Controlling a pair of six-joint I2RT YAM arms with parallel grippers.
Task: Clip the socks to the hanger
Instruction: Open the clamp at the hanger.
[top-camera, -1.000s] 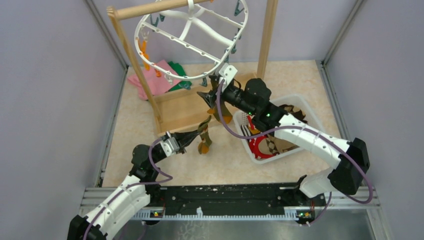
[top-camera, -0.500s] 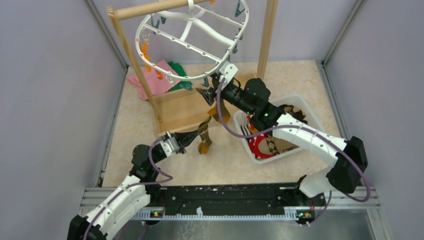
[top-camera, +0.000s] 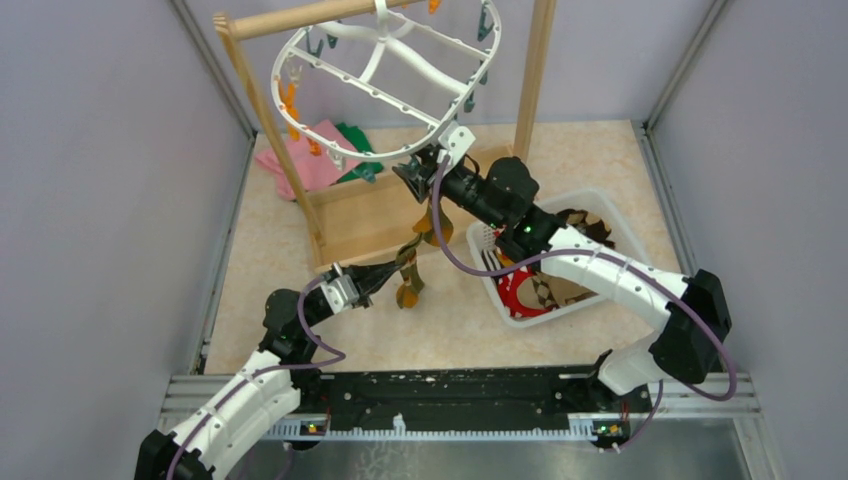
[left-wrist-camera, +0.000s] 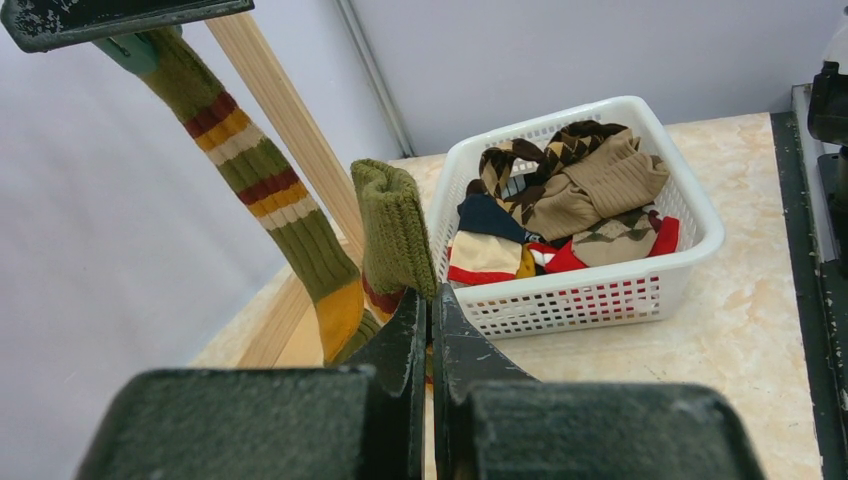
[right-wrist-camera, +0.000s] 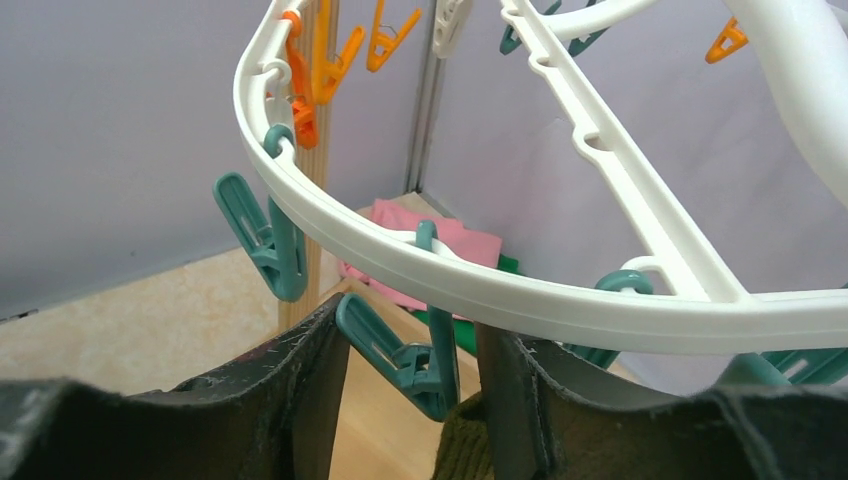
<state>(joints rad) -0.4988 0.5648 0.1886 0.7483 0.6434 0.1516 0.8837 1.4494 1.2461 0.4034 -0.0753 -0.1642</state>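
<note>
Right of left jaws: white slotted plastic basket (left-wrist-camera: 690, 235) heaped with argyle, tan, navy and red socks (left-wrist-camera: 590, 190). Left jaws pressed together, pinching olive-green orange-striped sock (left-wrist-camera: 395, 225) by cuff. Right jaws spread astride teal plastic clip (right-wrist-camera: 400, 362) under white oval ring hanger (right-wrist-camera: 520, 305).

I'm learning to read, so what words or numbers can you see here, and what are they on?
None: no word, number or sign can be read in any view. The white plastic slotted basket, the white plastic oval hanger, the olive-green striped fabric sock and the wooden pole rack show no writing.
</note>
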